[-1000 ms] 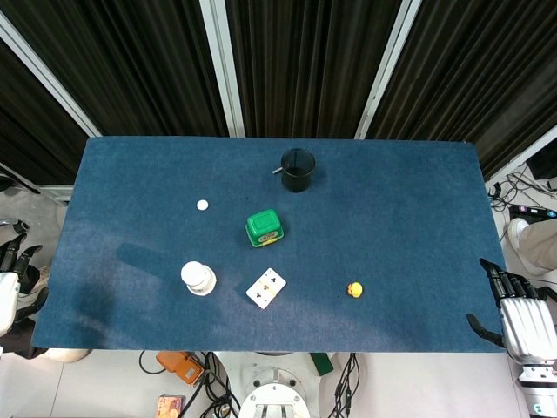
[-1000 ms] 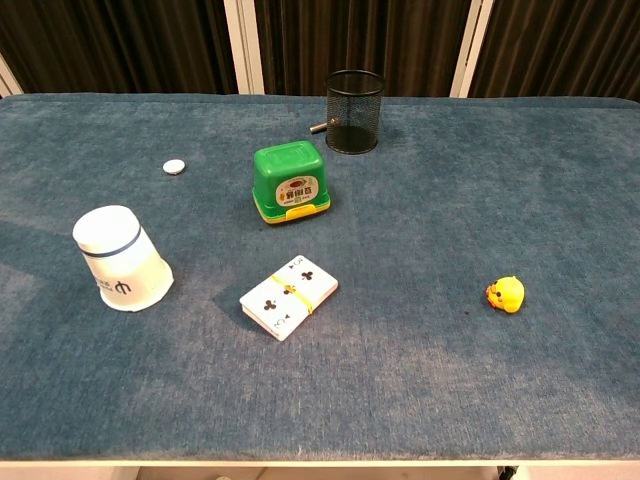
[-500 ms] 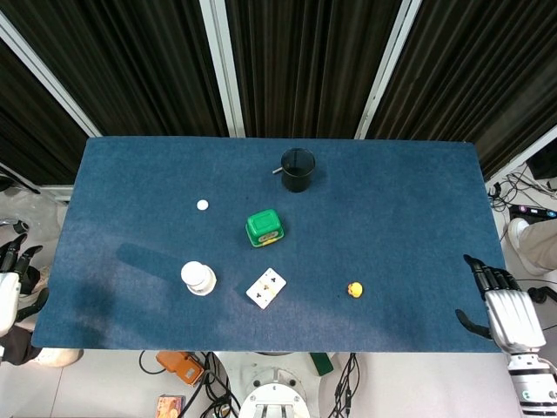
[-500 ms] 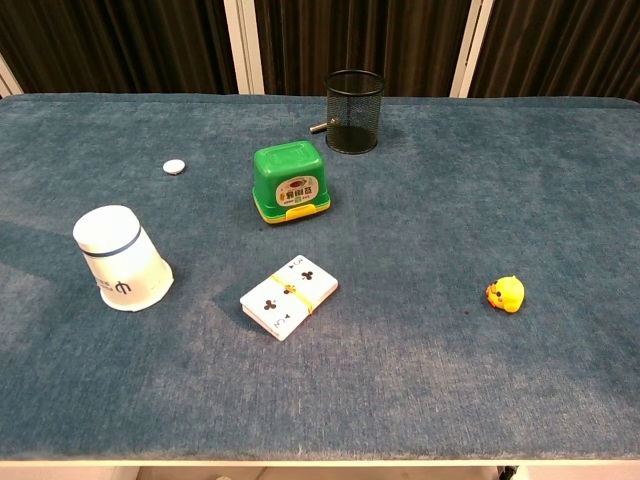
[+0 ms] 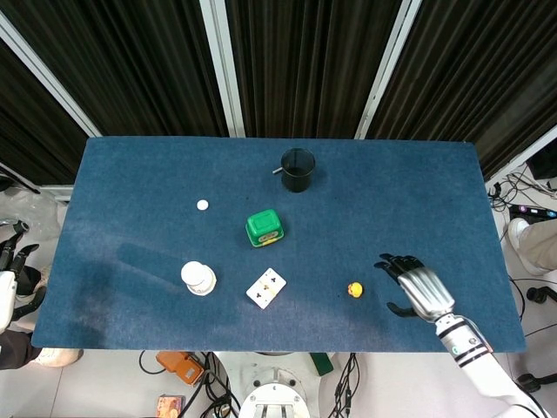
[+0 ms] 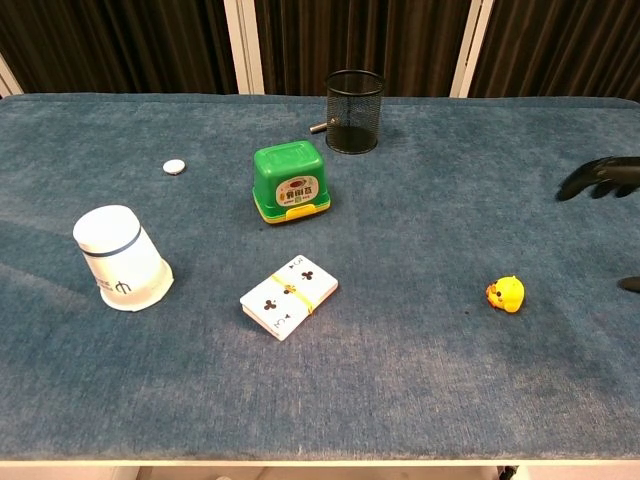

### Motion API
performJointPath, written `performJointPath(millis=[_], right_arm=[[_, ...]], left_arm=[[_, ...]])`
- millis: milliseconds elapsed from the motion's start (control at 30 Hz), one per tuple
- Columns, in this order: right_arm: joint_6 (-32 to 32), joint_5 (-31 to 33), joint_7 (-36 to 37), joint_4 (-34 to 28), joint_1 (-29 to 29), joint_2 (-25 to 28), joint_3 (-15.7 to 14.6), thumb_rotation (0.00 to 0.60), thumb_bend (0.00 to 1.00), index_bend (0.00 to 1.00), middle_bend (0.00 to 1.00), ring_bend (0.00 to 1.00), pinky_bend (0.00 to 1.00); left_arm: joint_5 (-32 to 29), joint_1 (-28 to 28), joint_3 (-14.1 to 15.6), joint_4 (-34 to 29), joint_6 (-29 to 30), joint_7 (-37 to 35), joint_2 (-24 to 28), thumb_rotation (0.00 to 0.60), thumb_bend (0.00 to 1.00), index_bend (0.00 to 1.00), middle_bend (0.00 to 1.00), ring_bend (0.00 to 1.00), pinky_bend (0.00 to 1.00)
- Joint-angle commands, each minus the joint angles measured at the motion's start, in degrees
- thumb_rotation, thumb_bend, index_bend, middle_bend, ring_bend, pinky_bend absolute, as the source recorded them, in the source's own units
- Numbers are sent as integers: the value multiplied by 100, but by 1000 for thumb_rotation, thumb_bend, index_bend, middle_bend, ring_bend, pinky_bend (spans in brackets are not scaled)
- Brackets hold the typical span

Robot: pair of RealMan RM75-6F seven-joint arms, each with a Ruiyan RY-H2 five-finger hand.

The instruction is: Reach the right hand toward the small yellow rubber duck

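Observation:
The small yellow rubber duck (image 5: 354, 290) (image 6: 506, 294) sits on the blue table near its front edge, right of centre. My right hand (image 5: 417, 290) hovers just to the right of the duck with fingers spread, holding nothing and not touching it. In the chest view only its dark fingertips (image 6: 597, 177) show at the right edge. My left hand (image 5: 9, 280) hangs off the table's left side, fingers apart and empty.
A deck of playing cards (image 5: 266, 287) lies left of the duck. A white cup (image 5: 198, 278), a green box (image 5: 264, 227), a black mesh pen holder (image 5: 298, 169) and a small white disc (image 5: 202, 205) stand further left and back on the blue table (image 5: 409, 209).
My right hand has moved left from the table's right front corner over the table to just beside the duck. The left hand has barely shifted.

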Motion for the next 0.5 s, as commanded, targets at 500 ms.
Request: performJointPath(millis=[500], right_arm=[[-718,593,-81,687,567,-693,-1,600,361,379,212,242,247]], left_arm=[[-20,-6,-2,7,-21,-5,7,600,300,168,14,56,174]])
